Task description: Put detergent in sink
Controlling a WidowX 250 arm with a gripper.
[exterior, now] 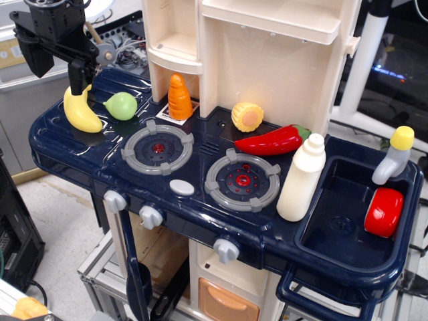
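The sink holds a red object at its 3 o'clock edge. The detergent stands upright just outside, at 9 o'clock. The gripper, far left, touches the banana; it is open.

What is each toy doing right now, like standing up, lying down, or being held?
Detergent bottle: standing upright on the counter beside the sink, cap on, not held.
Sink: holds only a red round toy.
Gripper: over the banana; open.
Red pepper: lying on its side.
Carrot: standing upright.
Corn: resting on the counter.
Green fruit: sitting beside the banana.
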